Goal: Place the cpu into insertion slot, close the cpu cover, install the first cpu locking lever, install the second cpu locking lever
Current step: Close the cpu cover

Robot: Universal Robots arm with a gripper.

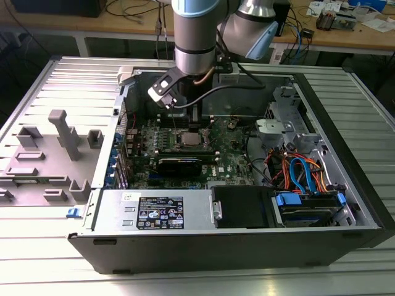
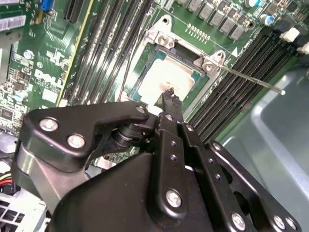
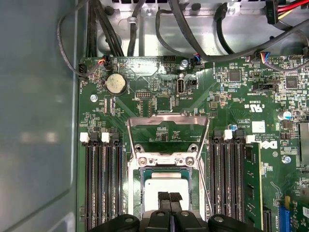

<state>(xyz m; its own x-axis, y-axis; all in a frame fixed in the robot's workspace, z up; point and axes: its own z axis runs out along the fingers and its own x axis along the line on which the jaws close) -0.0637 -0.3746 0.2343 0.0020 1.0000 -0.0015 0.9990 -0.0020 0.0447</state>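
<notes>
I have the arm (image 1: 196, 37) reaching straight down into the open case (image 1: 185, 246), wrist over the board (image 3: 231, 96). The gripper (image 3: 169, 197) has its fingertips pressed together, gripping nothing, just above the cpu (image 3: 154, 186), which lies in the insertion slot (image 3: 138, 193). The cpu cover (image 3: 167, 118) is flipped open.

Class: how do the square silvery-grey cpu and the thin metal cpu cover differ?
The flat square silvery-grey cpu is a solid plate; the thin silver-grey metal cpu cover is an open frame with board showing through. The cpu lies in the socket; the cover is swung back off it. Both are square, silvery metal.
</notes>
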